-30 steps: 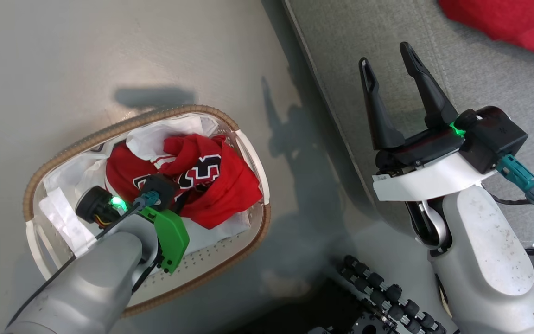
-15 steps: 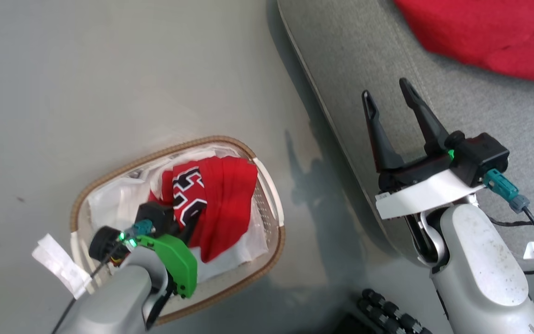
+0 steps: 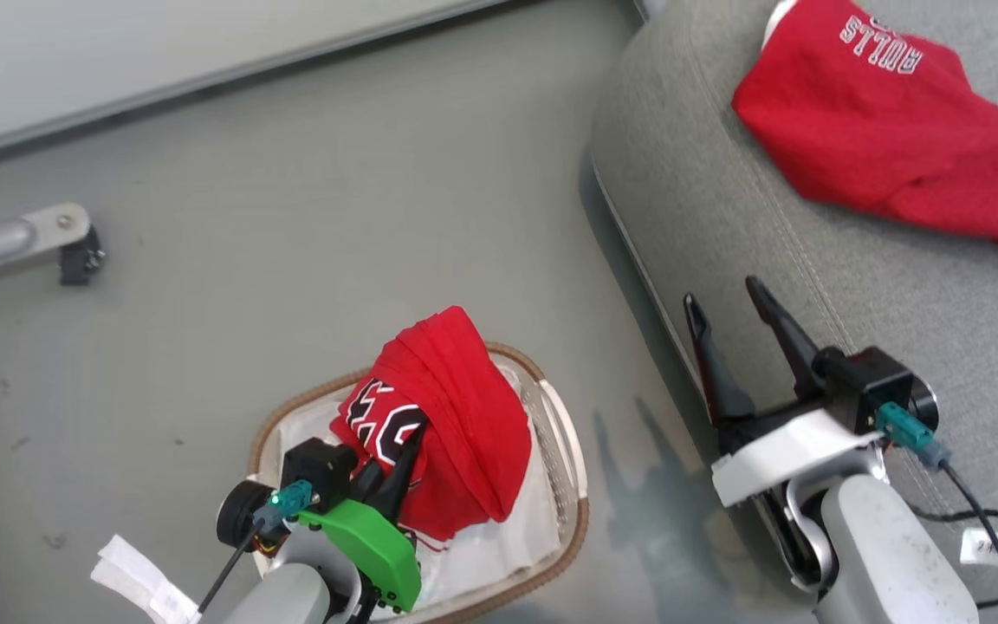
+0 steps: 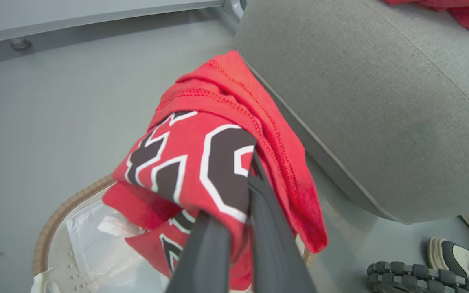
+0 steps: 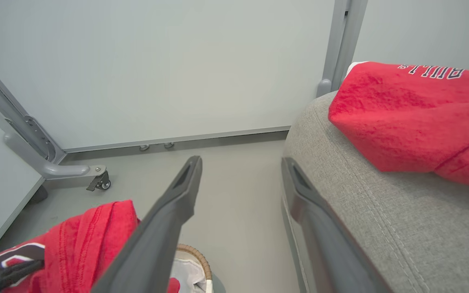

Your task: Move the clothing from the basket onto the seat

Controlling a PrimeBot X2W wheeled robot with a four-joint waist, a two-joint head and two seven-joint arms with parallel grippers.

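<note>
Left hand (image 3: 395, 472) clamps a red basketball jersey (image 3: 456, 407), likely soft and light, by a bunched fold above the oval white basket (image 3: 564, 451). Right hand (image 3: 722, 291), fingers apart, by the grey seat (image 3: 724, 173) edge.

Two red jerseys are counted: one numbered jersey (image 3: 456, 416) between the left gripper's (image 3: 408, 438) jaws, one lettered jersey (image 3: 880, 130) beyond the right gripper's (image 3: 722, 292) jaws. One basket (image 3: 584, 511) and one seat (image 3: 811, 243) are seen.
</note>
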